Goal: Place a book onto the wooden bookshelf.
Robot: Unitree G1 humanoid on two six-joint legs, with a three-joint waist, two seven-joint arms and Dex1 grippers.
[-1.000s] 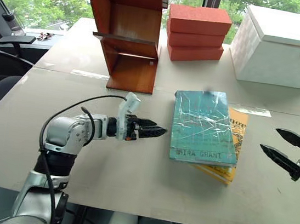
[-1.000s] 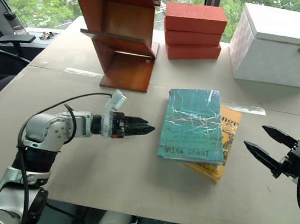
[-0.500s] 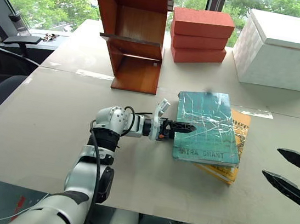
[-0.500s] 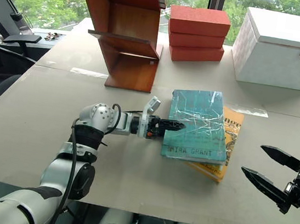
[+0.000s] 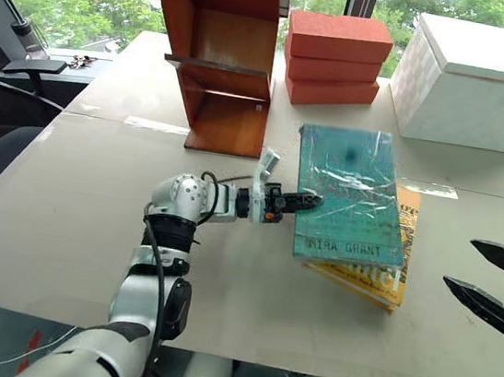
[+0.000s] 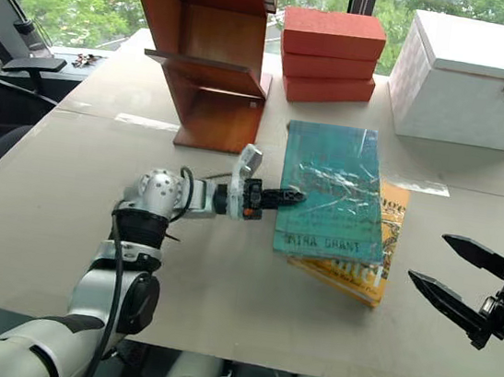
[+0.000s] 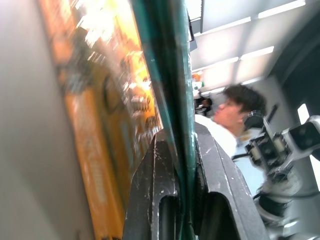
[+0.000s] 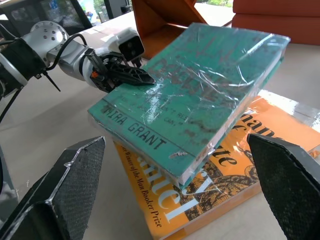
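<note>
Right gripper hangs over the near right part of the table, fingers spread wide, nothing between them, well apart from the books.

Left gripper points level toward the robot's right and is clamped on the left long edge of the book. Left wrist view shows one black finger on each face of the teal cover.

The book is teal, plastic-wrapped, "MIRA GRANT" lettering at its near end. Long axis runs near to far, roughly away from the robot. It's tilted: the gripped side is lifted, and the right wrist view shows a gap between it and the yellow-orange book lying flat on the table beneath it. Whether its far right edge rests on that book, can't tell.

Wooden bookshelf stands further back and to the left, upright, not touching the book. Behind the books: stacked orange-red boxes, then the white chest at far right.

A person shows blurred in the left wrist view's background.
</note>
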